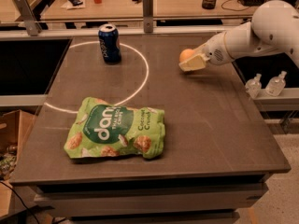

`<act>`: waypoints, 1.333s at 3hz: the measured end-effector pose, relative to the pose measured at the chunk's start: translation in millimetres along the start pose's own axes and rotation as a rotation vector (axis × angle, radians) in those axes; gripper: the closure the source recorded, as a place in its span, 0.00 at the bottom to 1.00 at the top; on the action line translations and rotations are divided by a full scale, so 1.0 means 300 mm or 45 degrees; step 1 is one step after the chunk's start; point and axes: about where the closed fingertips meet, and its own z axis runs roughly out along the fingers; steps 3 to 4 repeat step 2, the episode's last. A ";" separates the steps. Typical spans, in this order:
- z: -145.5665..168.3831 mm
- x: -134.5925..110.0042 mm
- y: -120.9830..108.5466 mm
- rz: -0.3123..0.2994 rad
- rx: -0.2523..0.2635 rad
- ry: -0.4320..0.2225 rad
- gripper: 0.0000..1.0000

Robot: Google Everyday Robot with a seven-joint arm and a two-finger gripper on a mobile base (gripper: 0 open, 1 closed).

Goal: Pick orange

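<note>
The orange [185, 55] is a small round fruit at the right rear of the dark table [215, 125]. My gripper [193, 62] reaches in from the right on a white arm [243, 38] and is right at the orange, covering its lower right side. A shadow lies on the table just under the gripper. Whether the orange rests on the table or is held off it does not show.
A blue soda can [109, 43] stands at the rear left, by a white circle line [145, 73] on the table. A green snack bag [116, 133] lies flat at front centre. Two small bottles [265, 84] stand on a shelf beyond the right edge.
</note>
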 end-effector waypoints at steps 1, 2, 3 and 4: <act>-0.064 -0.093 0.007 0.027 -0.066 -0.167 1.00; -0.073 -0.130 0.011 0.035 -0.078 -0.205 1.00; -0.073 -0.130 0.011 0.035 -0.078 -0.205 1.00; -0.073 -0.130 0.011 0.035 -0.078 -0.205 1.00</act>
